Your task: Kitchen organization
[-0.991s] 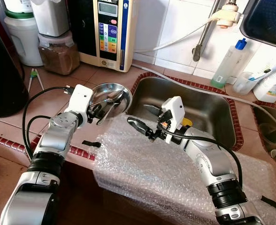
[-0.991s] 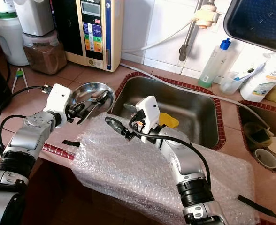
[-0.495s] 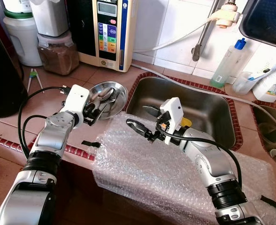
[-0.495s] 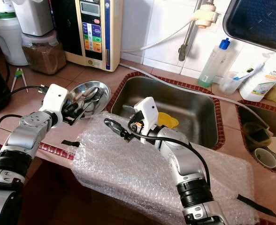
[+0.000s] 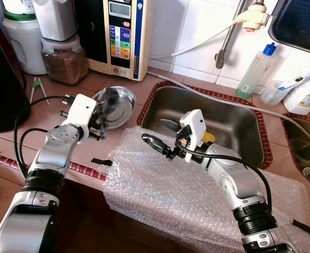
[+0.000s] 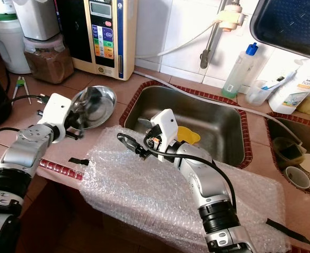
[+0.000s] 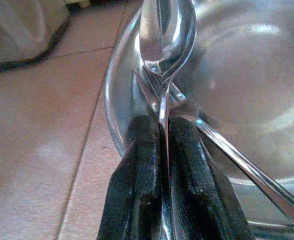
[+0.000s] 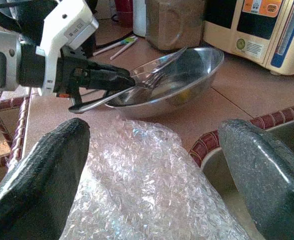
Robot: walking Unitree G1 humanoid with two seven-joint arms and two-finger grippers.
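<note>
A tiled counter (image 5: 23,137) is seen with a steel sink (image 5: 239,126) set into it. A sheet of bubble wrap (image 5: 171,195) is draped over the counter's front edge, just before the sink. A water purifier (image 5: 120,37) is stood against the wall tiles behind, and a jar (image 5: 65,59) of brown powder is placed beside it. A clear bottle (image 5: 255,68) with a blue cap is stood behind the sink.

A steel bowl (image 5: 118,103) is set on the counter between the purifier and the bubble wrap, just beside the sink's rim. It appears tilted, its inside turned toward the left gripper.

The left gripper (image 7: 163,150) is held at the bowl's near rim. Its fingers (image 7: 139,165) are pressed together on the thin handle of a spoon (image 7: 164,35), whose head is raised inside the bowl. A fork (image 8: 149,82) is also seen in the bowl, its handle passing beside the fingers and over the rim.

The right gripper (image 5: 159,133) is held above the bubble wrap at the sink's near-left corner, pointed toward the bowl. Its jaws are spread wide and nothing is held between them.
</note>
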